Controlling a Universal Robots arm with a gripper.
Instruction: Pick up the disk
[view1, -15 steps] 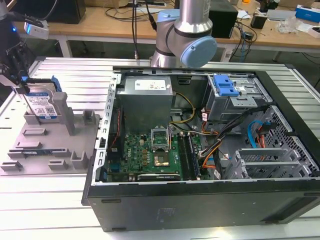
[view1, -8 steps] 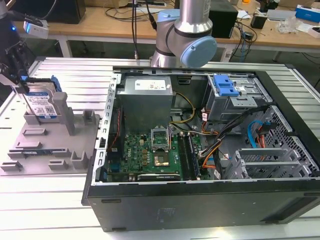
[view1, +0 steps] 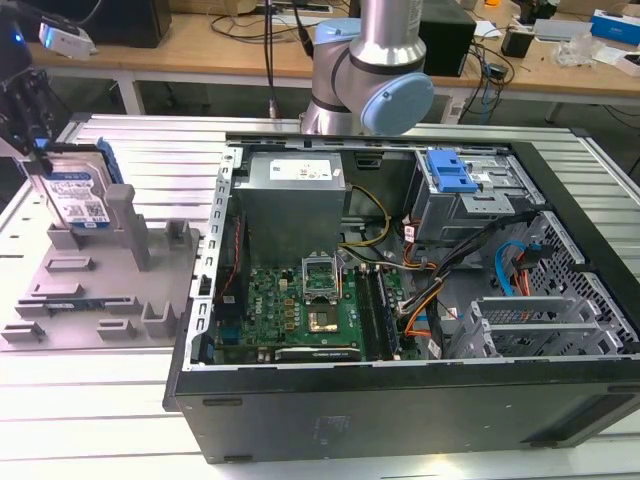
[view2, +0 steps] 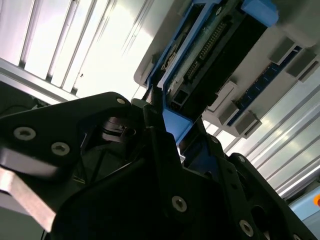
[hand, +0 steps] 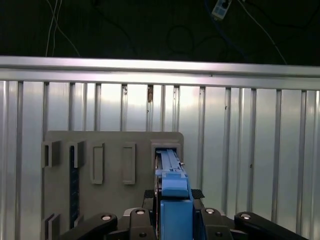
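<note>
The claw (view1: 40, 150) sits at the top edge of the disk (view1: 80, 195), which stands upright on its edge in a slot of the grey fixture plate (view1: 95, 290) at the exterior view's left. In the first wrist view the blue side rail (hand: 172, 190) of the disk runs straight out from between the claw's black fingers (hand: 137, 217), which sit on either side of it and pinch it. In the second wrist view the disk's connector end (view2: 210, 55) lies just beyond the claw, with the same blue rail leading back into the jaws.

By my reading the grasp is made and the lift is the step in hand: the disk's lower edge looks to be at or just inside its slot, though I cannot tell whether it has cleared it. Freeing it would call for a straight pull along the slot's axis, with no tilt, since the slot walls hug both faces of the disk.

For room, the space above the claw is open. A grey upright post (view1: 128, 225) of the fixture stands just beside the disk, on the side toward the open computer case (view1: 400, 300), so sideways drift that way is the risk. The case wall is well apart from the claw. The ribbed metal worktop (view1: 150, 140) beyond the fixture is bare.
</note>
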